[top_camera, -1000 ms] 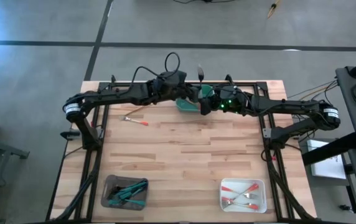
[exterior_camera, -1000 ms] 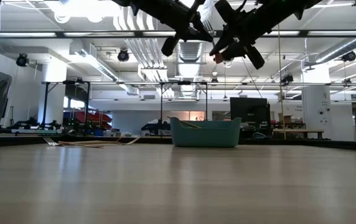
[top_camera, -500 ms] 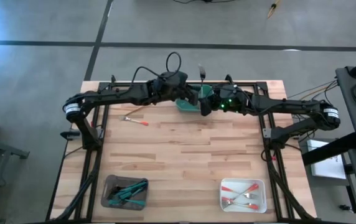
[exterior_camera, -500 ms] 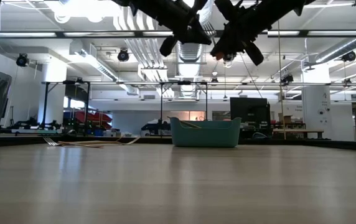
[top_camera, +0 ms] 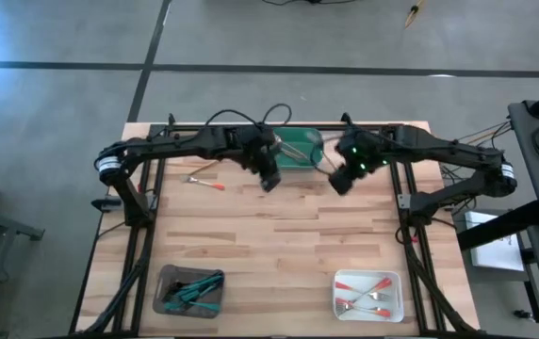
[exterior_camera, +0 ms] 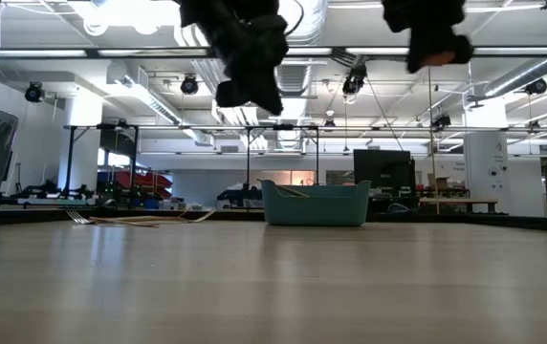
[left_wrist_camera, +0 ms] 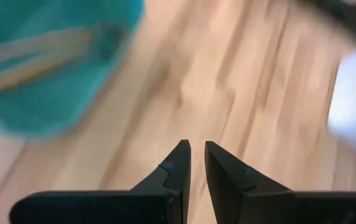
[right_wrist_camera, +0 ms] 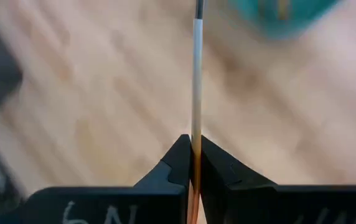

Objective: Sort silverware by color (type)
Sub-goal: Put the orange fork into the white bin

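My right gripper point(right_wrist_camera: 193, 146) hangs over the far middle of the table point(top_camera: 279, 235), right of the green tray point(top_camera: 298, 149), and is shut on a thin piece of silverware point(right_wrist_camera: 196, 81) with an orange handle and a pale stem. My left gripper point(left_wrist_camera: 196, 149) hangs left of it point(top_camera: 269, 181), at the tray's near left corner. A narrow gap shows between its fingers, and nothing is in it. Gold pieces point(left_wrist_camera: 41, 56) lie in the green tray. A red-handled piece point(top_camera: 205, 181) lies flat on the table at the far left. My right gripper pinches the piece's orange handle point(right_wrist_camera: 194, 171) between its two fingers. The fingers lie along the piece and slant down toward the table. The pale stem point(right_wrist_camera: 196, 74) sticks out past the fingertips, clear of the table.
A grey tray point(top_camera: 191, 290) with teal-handled pieces stands at the near left. At the near right a white tray point(top_camera: 368, 294) holds red-handled pieces. Bare wood lies between them and the arms. The low view shows the room beyond the table.
Both grippers have tipped downward and drawn apart from above the green tray. The left has gone toward the near left, the right toward the table's right edge. The piece that stood upright between them is now with my right gripper.
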Robot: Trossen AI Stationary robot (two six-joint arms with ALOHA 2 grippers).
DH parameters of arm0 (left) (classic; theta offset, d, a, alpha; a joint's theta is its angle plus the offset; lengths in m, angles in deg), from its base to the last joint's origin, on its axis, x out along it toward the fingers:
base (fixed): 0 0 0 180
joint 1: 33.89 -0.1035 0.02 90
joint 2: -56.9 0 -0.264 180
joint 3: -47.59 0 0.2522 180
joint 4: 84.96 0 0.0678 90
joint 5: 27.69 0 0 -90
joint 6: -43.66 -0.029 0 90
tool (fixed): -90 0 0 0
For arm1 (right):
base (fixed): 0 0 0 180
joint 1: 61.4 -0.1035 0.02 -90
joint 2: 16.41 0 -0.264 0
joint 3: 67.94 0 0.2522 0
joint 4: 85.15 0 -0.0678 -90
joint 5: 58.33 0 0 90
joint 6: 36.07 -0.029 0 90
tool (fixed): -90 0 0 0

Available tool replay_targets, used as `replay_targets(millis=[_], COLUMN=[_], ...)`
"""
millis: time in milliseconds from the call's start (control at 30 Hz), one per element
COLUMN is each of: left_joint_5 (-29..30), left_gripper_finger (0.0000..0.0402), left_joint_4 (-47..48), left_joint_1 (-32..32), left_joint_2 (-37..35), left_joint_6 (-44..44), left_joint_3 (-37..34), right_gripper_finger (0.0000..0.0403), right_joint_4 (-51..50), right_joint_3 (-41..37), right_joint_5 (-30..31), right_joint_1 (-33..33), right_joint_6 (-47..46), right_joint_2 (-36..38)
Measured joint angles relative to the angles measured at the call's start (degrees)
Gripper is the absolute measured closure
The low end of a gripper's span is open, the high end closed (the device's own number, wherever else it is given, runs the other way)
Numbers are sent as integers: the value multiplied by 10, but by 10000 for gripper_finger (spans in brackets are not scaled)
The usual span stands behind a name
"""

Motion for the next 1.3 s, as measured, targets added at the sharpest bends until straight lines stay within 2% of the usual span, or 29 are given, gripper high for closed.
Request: replay_targets(millis=[100, 200, 400, 500, 667, 733, 867, 1033, 1300], left_joint_5=[-15, -21, -22, -26, -26, -26, -26, -26, -26], left_gripper_finger=[373, 376, 379, 380, 380, 380, 380, 380, 380], left_joint_4=[79, 136, 169, 170, 187, 188, 191, 198, 213], left_joint_1=[2, 4, 5, 5, 5, 5, 5, 5, 5], left_joint_2=[-1, -2, -2, -2, -2, -2, -2, -2, -2], left_joint_6=[-37, -76, -131, -158, -211, -226, -249, -252, -251], left_joint_3=[0, 0, 0, 0, 0, 0, 0, 0, 0], right_gripper_finger=[394, 394, 394, 394, 394, 394, 394, 394, 394], right_joint_4=[-51, -54, -37, 5, 158, 199, 211, 205, 192], right_joint_3=[-2, -20, -46, -65, -104, -114, -121, -114, -105], right_joint_5=[-34, -62, -49, -40, -40, -41, -50, -135, -147], right_joint_1=[-52, -132, -325, -417, -535, -561, -593, -612, -623], right_joint_6=[-43, -100, -149, -180, -214, -225, -267, -278, -274], right_joint_2=[7, 15, 5, -6, -46, -71, -123, -170, -173])
